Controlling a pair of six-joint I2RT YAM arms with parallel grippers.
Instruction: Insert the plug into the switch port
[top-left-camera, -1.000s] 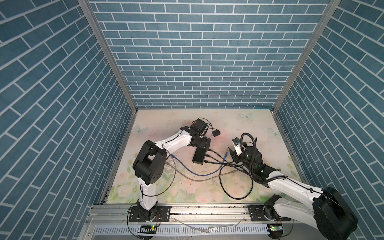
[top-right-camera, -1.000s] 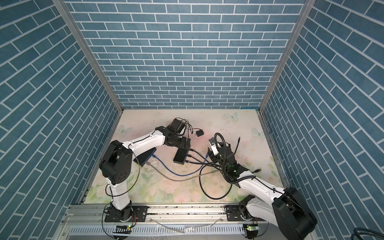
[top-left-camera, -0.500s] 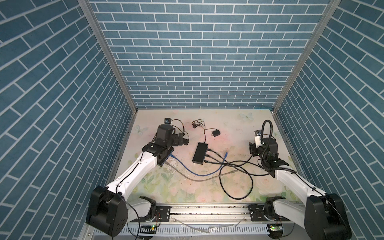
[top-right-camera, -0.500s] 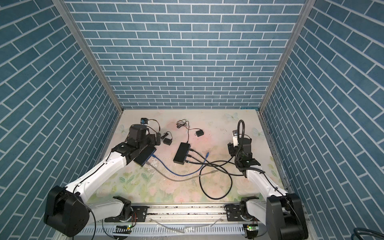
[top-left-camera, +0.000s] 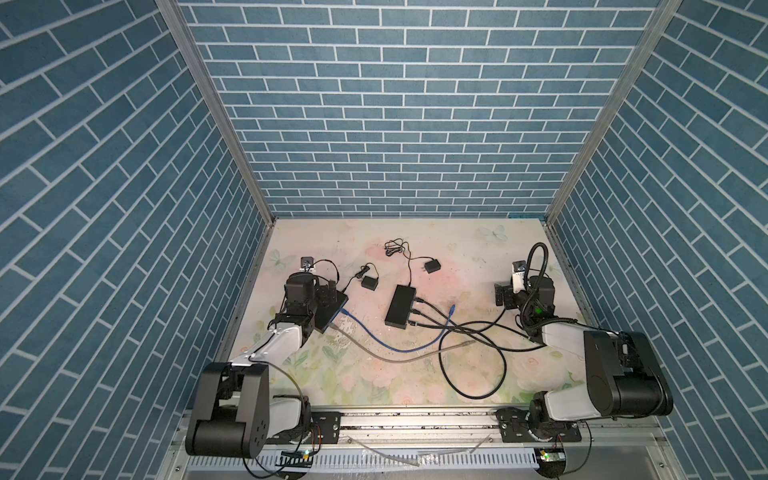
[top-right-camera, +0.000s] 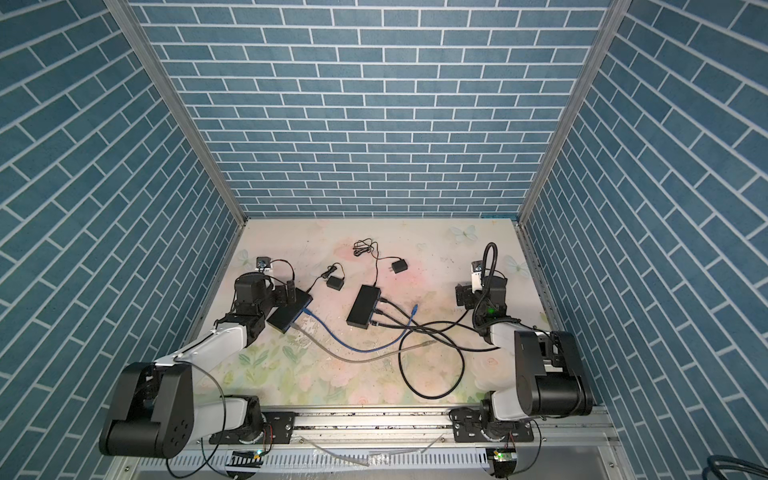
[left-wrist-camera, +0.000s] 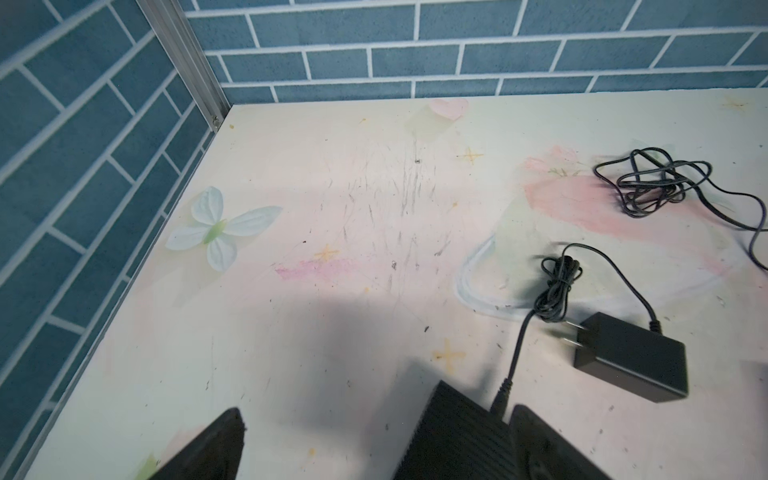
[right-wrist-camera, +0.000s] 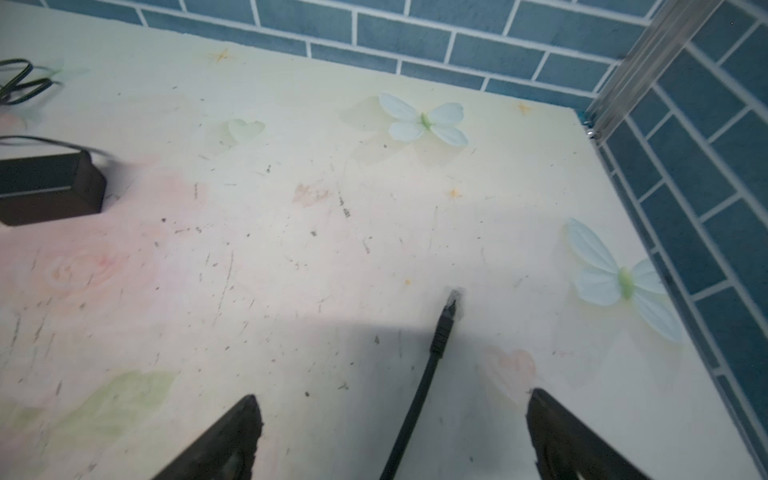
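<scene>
Left arm (top-left-camera: 272, 353) sits folded on its own side, elbow block low by the front rail, white forearm angled up toward the back. Left gripper (top-left-camera: 330, 291) is low, tilted down and facing the back wall; in the wrist view its fingertips (left-wrist-camera: 232, 419) stand far apart. Right arm (top-left-camera: 561, 345) is folded much the same, elbow block low at front. Right gripper (top-left-camera: 503, 296) is low and faces the back, with fingertips (right-wrist-camera: 249, 409) spread wide.
</scene>
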